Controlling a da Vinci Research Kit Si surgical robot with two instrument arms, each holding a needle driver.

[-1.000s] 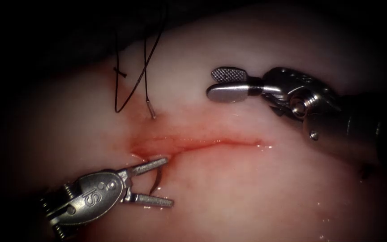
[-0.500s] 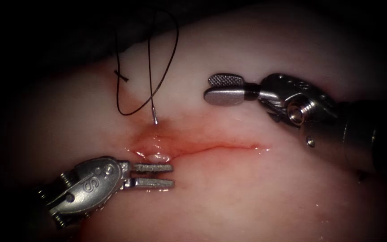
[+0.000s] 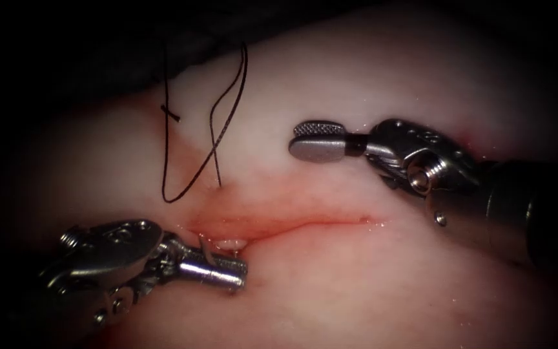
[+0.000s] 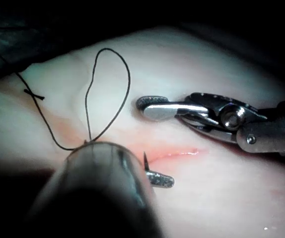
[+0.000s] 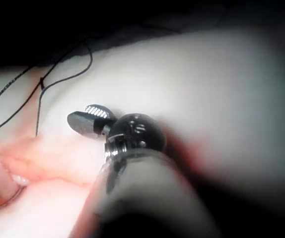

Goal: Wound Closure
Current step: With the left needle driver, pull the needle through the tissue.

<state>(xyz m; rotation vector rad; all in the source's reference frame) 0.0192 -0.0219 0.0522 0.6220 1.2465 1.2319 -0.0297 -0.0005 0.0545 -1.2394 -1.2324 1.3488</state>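
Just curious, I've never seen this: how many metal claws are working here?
2. The left claw sits by the cut's left end, below it; the right claw hovers above the cut.

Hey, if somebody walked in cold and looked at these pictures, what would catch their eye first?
Probably the red cut running across the pale tissue, with the left tool shut on the needle at the cut's left end. Next, the dark thread looping above it, and the right tool hovering open, holding nothing.

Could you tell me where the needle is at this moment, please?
In the endoscope view the needle sits at the left end of the cut, held in the shut left tool, its tip standing up out of the tissue beside the jaws.
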